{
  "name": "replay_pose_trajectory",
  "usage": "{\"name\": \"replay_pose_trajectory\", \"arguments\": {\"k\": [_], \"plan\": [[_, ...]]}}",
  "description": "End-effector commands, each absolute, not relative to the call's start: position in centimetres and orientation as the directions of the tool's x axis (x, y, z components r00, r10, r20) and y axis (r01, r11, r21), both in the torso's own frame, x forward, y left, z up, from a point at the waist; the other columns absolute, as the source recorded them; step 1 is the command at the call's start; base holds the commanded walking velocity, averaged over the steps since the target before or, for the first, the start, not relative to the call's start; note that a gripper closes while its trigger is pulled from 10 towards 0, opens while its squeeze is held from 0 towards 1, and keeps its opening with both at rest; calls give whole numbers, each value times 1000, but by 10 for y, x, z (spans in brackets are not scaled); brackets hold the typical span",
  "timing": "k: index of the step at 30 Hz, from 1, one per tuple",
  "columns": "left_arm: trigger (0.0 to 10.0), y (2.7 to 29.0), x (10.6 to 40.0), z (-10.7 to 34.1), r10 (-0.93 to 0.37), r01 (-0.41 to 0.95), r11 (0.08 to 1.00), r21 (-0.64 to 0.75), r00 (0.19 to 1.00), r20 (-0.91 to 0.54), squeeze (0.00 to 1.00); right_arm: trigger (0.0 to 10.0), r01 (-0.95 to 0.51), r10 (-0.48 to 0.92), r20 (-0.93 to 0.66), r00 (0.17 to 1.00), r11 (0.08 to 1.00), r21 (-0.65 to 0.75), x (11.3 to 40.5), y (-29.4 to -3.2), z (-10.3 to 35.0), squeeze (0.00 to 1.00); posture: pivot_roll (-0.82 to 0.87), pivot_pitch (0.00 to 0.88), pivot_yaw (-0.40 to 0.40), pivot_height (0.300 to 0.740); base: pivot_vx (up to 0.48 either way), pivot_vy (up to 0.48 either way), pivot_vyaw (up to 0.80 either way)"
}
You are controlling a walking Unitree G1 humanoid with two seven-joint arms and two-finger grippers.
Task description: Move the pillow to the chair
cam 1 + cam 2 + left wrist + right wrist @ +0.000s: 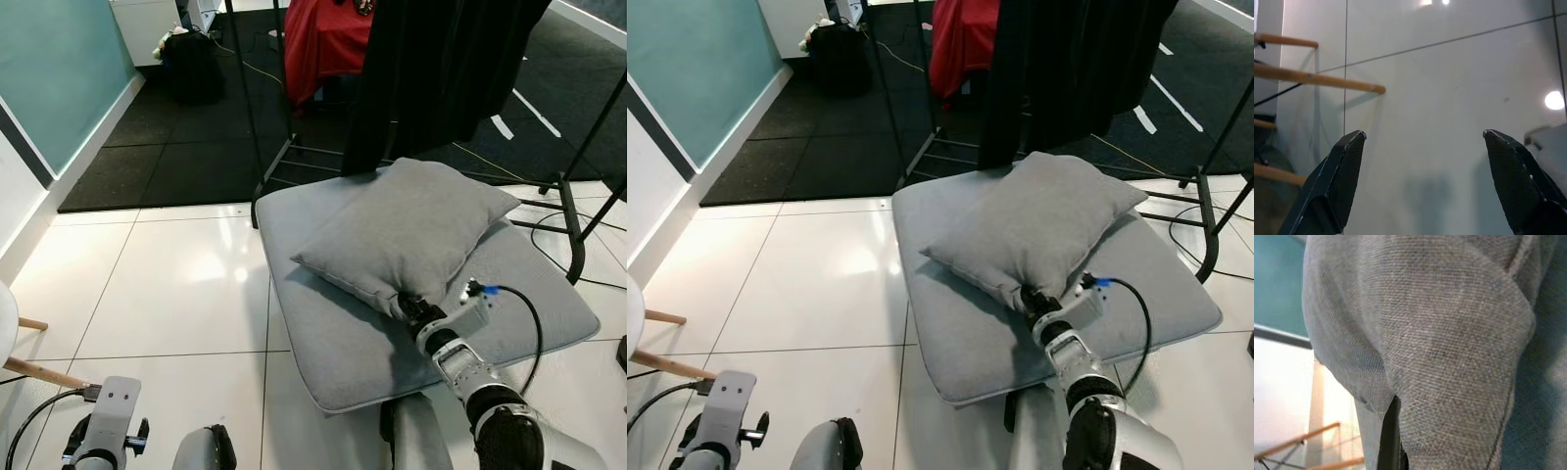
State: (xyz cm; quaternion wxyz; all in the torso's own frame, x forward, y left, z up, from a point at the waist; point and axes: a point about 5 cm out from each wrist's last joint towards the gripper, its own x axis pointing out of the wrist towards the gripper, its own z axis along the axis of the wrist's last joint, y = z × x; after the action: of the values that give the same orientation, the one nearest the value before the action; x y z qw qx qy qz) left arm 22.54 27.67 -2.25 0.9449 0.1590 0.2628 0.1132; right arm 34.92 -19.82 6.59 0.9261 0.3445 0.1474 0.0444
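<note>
A grey square pillow lies tilted on a wide grey seat cushion low over the white tile floor. My right gripper is at the pillow's near corner and shut on the fabric. In the right wrist view the pillow cloth bunches over one black finger. My left gripper hangs open over bare tiles at the lower left, nothing between its fingers.
A black garment rack with dark hanging cloth stands just behind the cushion, a red cloth beyond it. Rack feet and cables lie to the right. Wooden chair legs sit at the far left, a black bag at the back.
</note>
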Motion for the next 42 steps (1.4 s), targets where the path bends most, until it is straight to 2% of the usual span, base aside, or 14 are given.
{"name": "replay_pose_trajectory", "arguments": {"k": [1, 4, 12, 18, 42], "plan": [[10000, 281, 221, -25, 324, -148, 919, 367, 814, -483, 0, 0, -43, 224, -191, 956, 749, 662, 355, -192, 75, 0, -57, 181, 40, 444, 0, 0, 0], [10000, 279, 223, -25, 333, -171, 921, 349, 809, -485, 0, 0, -73, 227, -146, 963, 739, 670, 359, -195, 83, 0, -81, 161, 22, 454, 0, 0, 0], [10000, 270, 231, -26, 324, -172, 930, 325, 801, -504, 0, 0, -91, 238, -144, 960, 758, 646, 361, -201, 90, 0, -120, 127, -12, 469, 0, 0, 0], [10000, 261, 238, -27, 327, -192, 937, 293, 777, -538, 0, 0, -122, 259, -135, 956, 774, 621, 367, -201, 99, 0, -142, 107, -39, 499, -182, 0, 0], [10000, 255, 243, -27, 313, -179, 940, 289, 788, -530, 0, 0, -180, 303, -103, 948, 771, 611, 372, -194, 109, 0, -152, 76, -39, 584, -100, 0, 0]]}}
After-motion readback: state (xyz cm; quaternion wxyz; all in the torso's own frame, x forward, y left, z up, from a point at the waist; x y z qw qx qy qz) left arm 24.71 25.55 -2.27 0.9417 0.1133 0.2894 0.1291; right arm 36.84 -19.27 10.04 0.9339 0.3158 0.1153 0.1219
